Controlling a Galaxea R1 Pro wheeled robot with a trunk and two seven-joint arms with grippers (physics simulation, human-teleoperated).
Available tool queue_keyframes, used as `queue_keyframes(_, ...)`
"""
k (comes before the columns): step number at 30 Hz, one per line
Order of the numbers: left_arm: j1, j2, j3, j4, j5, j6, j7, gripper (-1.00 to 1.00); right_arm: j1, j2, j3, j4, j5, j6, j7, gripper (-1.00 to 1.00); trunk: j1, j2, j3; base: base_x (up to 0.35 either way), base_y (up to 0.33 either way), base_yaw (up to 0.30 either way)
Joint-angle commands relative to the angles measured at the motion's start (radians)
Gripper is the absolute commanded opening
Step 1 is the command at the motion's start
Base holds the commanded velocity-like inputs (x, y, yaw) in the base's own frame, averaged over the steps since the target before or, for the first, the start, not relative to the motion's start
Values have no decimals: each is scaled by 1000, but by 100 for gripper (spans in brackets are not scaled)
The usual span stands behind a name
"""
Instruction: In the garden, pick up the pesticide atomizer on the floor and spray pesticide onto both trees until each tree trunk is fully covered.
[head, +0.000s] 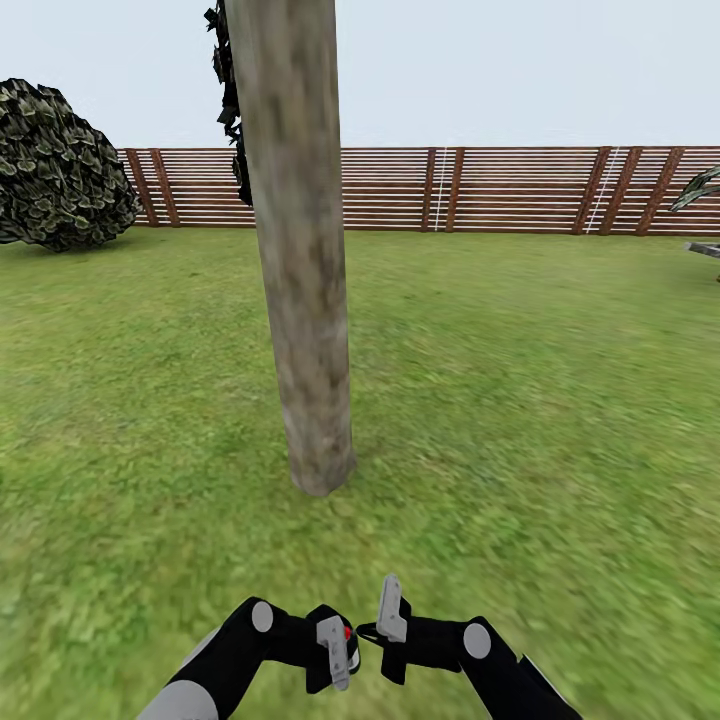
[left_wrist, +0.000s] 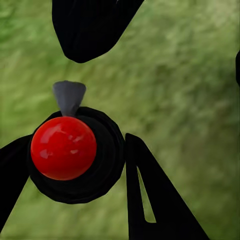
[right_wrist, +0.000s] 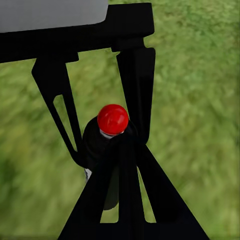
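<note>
A thick beige-grey tree trunk (head: 300, 250) rises from the grass straight ahead, its base a short way beyond both grippers. My left gripper (head: 335, 650) is shut on the pesticide atomizer (head: 347, 633), a black bottle with a round red top (left_wrist: 64, 148) and a grey nozzle (left_wrist: 69, 95). In the left wrist view the bottle sits between the two black fingers (left_wrist: 160, 200). My right gripper (head: 392, 610) hangs just right of it, fingers together and holding nothing. The right wrist view looks past its joined fingertips (right_wrist: 124, 145) at the atomizer (right_wrist: 112, 120) in the left gripper (right_wrist: 110, 150).
Green lawn (head: 540, 400) stretches all around. A brown slatted fence (head: 500, 190) closes the far side. A rounded leafy bush (head: 60, 165) stands at the far left, a dark conifer (head: 232, 100) behind the trunk, and a palm frond (head: 700, 190) at the right edge.
</note>
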Motion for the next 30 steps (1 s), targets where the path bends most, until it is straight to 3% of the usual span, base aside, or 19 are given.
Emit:
queue_keyframes(1, 0, -1, 3, -1, -7, -5, -3, -100, 0, 0, -1, -1, 9, -5, 0, -100, 0, 0, -1, 0, 0, 0)
queue_keyframes(16, 0, -2, 4, -1, 33, -6, -8, -100, 0, 0, -1, -1, 9, -5, 0, -100, 0, 0, -1, 0, 0, 0)
queue_keyframes(30, 0, -13, 4, 2, 35, -11, -12, -100, 0, 0, -1, -2, 9, -5, 0, -100, 0, 0, -1, 0, 0, 0)
